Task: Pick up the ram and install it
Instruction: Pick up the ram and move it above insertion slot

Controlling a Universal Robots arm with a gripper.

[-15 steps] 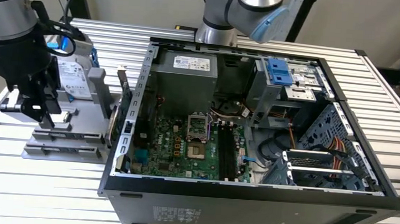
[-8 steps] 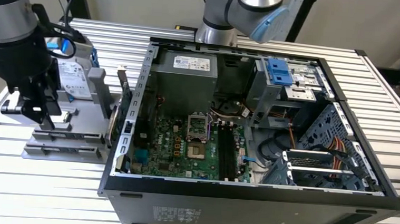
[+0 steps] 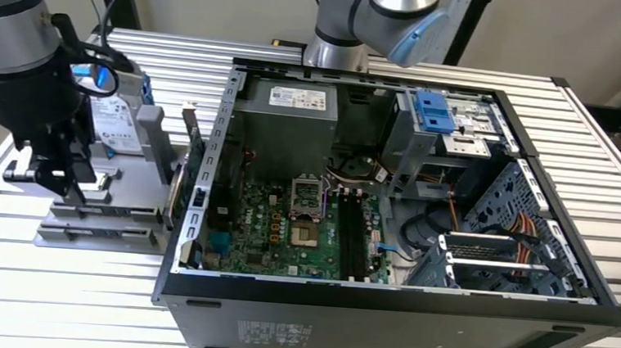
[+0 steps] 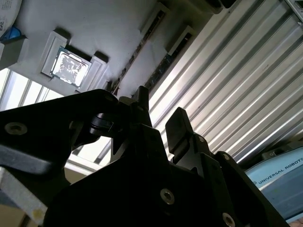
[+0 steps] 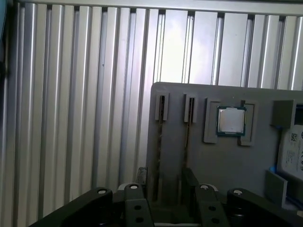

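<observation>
Dark capital lettering is showing on the pale blue cap (image 4: 279,176) of my arm, just behind my tool (image 4: 160,106). A white printed sticker (image 5: 294,152) is sitting on the hard drive (image 5: 285,124) off to one side of the tool, its print too small for me to be reading. Well away from the tool, a white label (image 3: 297,97) is sticking to the power supply (image 3: 286,139) and a grey label (image 3: 276,332) to the case's outer wall (image 3: 419,339), both equally illegible.

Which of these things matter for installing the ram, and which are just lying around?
For the job: ram in the grey holder; gripper; motherboard memory slots; open computer case.
Lying about: processor chip; hard drive.
</observation>
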